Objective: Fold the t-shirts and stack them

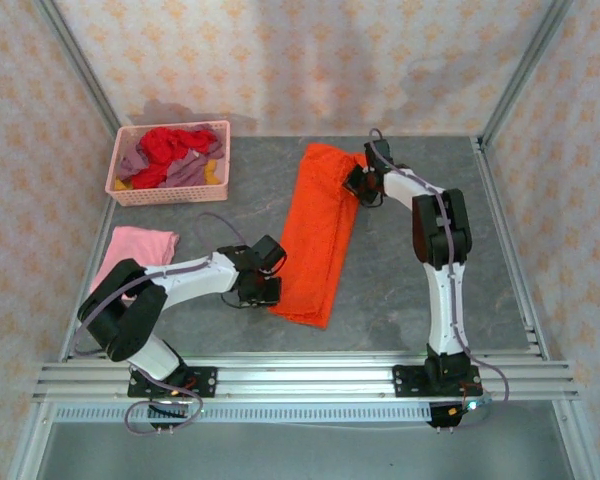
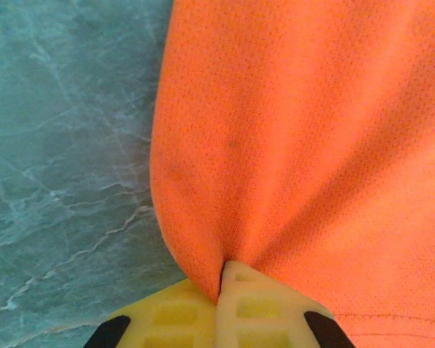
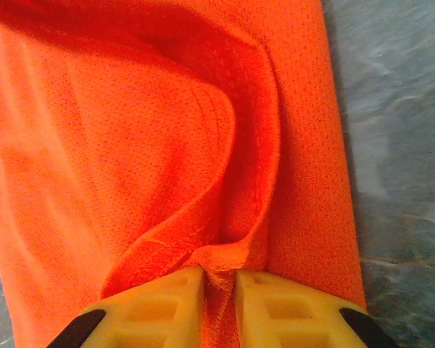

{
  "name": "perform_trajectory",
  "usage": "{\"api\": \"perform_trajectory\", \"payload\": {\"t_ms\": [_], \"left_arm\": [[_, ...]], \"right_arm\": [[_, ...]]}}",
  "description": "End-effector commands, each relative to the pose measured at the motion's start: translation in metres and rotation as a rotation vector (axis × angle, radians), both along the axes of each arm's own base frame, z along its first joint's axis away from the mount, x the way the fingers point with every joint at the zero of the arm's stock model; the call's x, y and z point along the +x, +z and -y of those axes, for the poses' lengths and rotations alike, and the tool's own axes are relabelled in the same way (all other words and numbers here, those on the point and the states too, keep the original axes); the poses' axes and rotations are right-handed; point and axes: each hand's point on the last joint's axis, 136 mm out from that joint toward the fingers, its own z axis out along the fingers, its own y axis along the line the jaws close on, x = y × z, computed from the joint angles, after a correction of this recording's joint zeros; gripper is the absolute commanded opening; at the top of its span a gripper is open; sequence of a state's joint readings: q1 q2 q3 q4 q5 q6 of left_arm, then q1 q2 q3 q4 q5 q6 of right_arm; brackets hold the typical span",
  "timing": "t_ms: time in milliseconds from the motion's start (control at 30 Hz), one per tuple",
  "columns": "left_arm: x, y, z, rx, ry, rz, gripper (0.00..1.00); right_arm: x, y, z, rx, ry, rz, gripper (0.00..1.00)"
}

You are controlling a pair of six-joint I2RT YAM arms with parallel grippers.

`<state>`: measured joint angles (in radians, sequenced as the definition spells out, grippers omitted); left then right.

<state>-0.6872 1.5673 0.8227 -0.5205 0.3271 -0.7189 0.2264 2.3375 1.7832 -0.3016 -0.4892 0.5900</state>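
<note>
Pinching the orange t-shirt (image 1: 320, 235) at both ends, the left gripper (image 2: 223, 274) is clamped tight on its lower left edge, while the right gripper (image 3: 219, 279) nips a fold at the upper end. The shirt lies as a long strip mid-frame on the grey table (image 1: 410, 300). A pink t-shirt (image 1: 135, 248) rests at left, below a basket (image 1: 165, 193) holding more t-shirts (image 1: 170, 148).
</note>
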Motion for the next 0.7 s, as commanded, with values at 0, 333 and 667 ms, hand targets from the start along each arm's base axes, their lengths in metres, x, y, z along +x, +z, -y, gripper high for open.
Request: {"api": "perform_trajectory", "payload": {"t_ms": [0,333,667], "left_arm": [[-0.009,-0.008,0.018,-0.027,0.004,-0.057,0.0],[-0.004,-0.001,0.009,0.03,0.019,-0.001,0.13],[0.006,0.032,-0.003,0.021,0.039,0.104,0.53]], "right_arm": [[-0.002,-0.03,-0.02,-0.019,0.051,-0.073,0.19],[0.008,0.031,-0.03,-0.048,0.101,0.051,0.43],[-0.069,0.093,0.015,-0.115,-0.003,0.178,0.81]]}}
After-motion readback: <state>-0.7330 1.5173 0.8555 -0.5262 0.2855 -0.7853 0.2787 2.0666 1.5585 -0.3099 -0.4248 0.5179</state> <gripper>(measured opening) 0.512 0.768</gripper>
